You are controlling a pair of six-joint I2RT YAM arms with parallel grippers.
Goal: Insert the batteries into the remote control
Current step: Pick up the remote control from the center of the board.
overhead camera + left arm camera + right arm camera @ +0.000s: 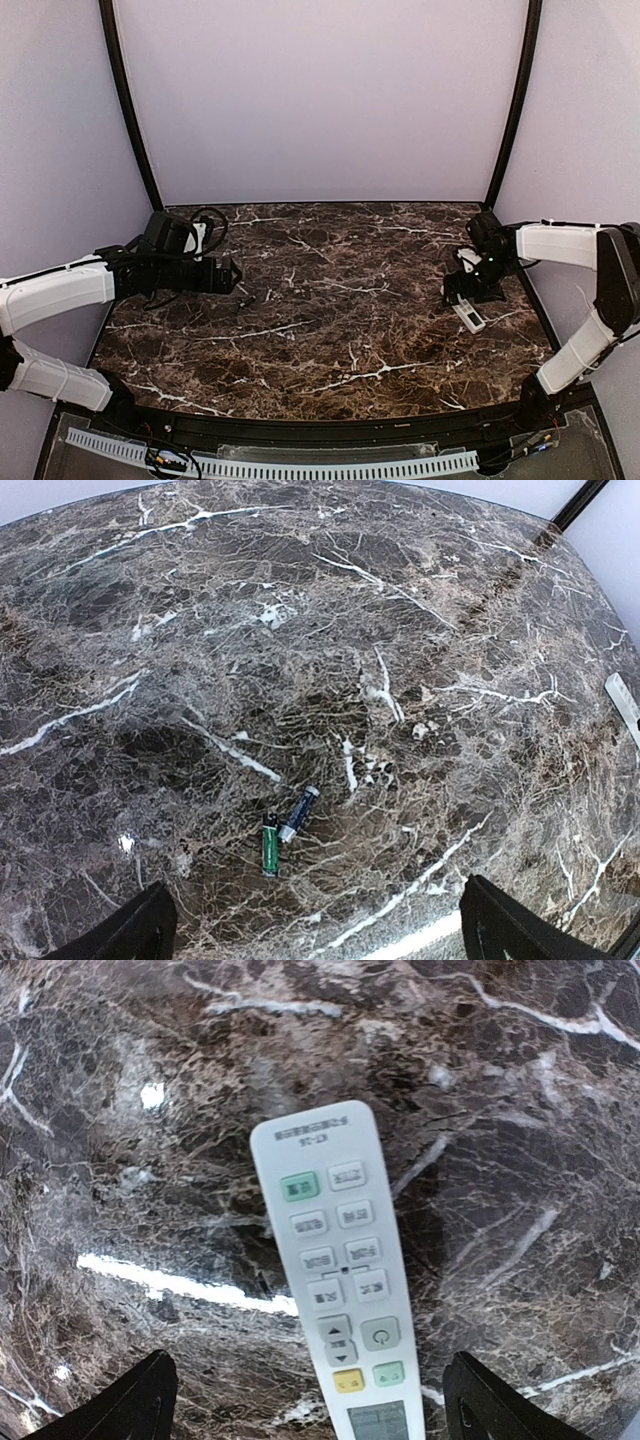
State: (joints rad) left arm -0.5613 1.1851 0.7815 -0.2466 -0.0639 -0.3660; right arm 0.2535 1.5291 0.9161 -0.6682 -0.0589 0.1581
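Observation:
The white remote control (335, 1260) lies button side up on the marble table, its small window end nearest the right wrist camera. It also shows in the top view (468, 316) at the right, and as a white sliver in the left wrist view (625, 705). My right gripper (310, 1405) hovers over it, open, one finger on each side and not touching; in the top view it (465, 292) is at the remote's far end. Two batteries lie side by side, one green (269, 848) and one dark blue (298, 813). My left gripper (315, 940) is open and empty, above and short of them.
The dark marble table (340, 330) has a black raised rim along its near edge (330, 428). Black frame posts (128, 110) stand at the back corners against pale walls. A loop of black cable (208, 225) sits on the left wrist.

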